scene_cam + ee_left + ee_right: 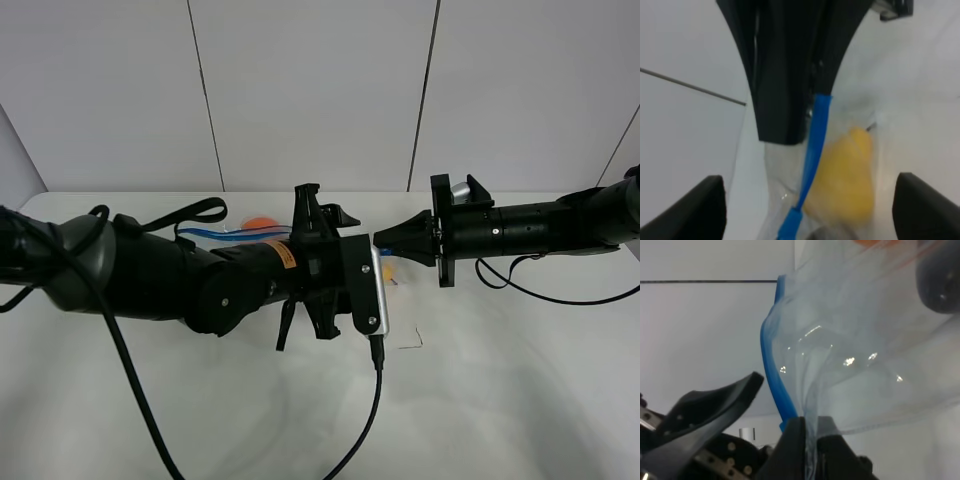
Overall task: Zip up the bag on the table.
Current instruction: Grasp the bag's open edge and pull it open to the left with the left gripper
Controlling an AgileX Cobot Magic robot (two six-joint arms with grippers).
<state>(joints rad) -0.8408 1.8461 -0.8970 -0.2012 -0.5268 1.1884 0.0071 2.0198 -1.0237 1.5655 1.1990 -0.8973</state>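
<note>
- Two arms meet over the middle of the white worktop (500, 400), one from each side, tips close together.
- Right end effector (811, 442): jaws pinched tight on the bag (860, 340), gripping the clear film right at the blue strip (771, 370).
- Left end effector (810, 207): jaws wide, nothing held. Its fingers (695, 210) stand on either side of the bag, apart from it.
- Left wrist view: the strip runs out from the right end effector's closed tips and passes between the left fingers. Yellow fruit (845, 175) sits inside the bag, just beside the strip.
- Right wrist view: film crinkled, with small glints. The strip curves away from the pinch. One left finger is near the strip, not touching it.
- High view: the bag lies at mid-worktop, mostly hidden under the left arm. A bit of strip and an orange fruit (260, 222) show past the forearm's far side. A speck of yellow shows just below the right tip.
- The pinched edge is lifted off the worktop.
- Whether the seal is closed along its length: cannot tell.
</note>
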